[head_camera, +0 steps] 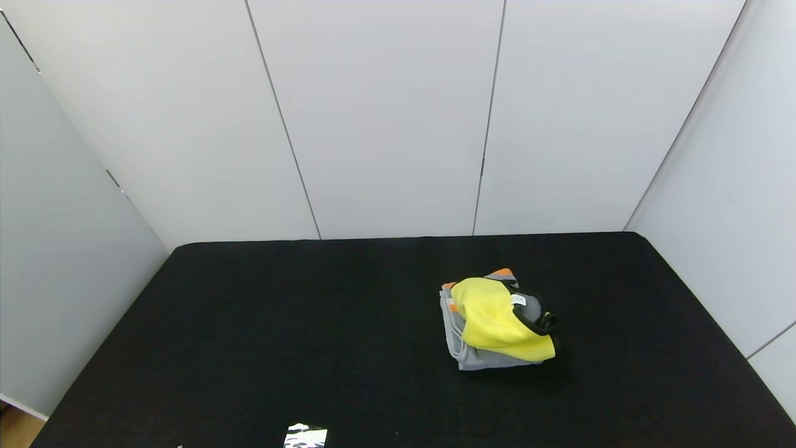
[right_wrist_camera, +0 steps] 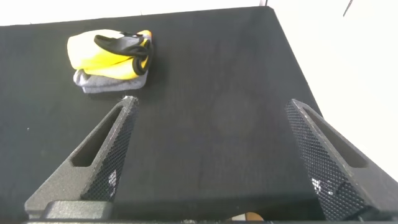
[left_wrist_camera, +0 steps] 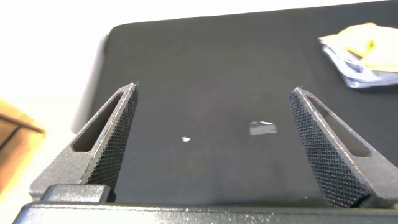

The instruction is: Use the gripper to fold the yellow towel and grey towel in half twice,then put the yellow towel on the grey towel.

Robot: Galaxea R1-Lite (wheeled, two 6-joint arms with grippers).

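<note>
yellow towel (head_camera: 491,314): one
grey towel (head_camera: 472,358): one
table (head_camera: 249,323): one
grippers: two, left (left_wrist_camera: 211,134), right (right_wrist_camera: 211,140)

The bright yellow towel (head_camera: 491,314) has black trim; the grey towel (head_camera: 482,358) shows orange, on a black table (head_camera: 280,323).

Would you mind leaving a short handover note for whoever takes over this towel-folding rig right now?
Left gripper: open, empty, pulled back over bare table, away from the towels.
Right gripper: open, empty, also clear of the stack.
Towels: the folded yellow towel lies on top of the folded grey towel on the black table, right of centre.
Done: both folded and stacked.
Left: apparently nothing; the yellow towel sits a bit loose and askew.
</note>
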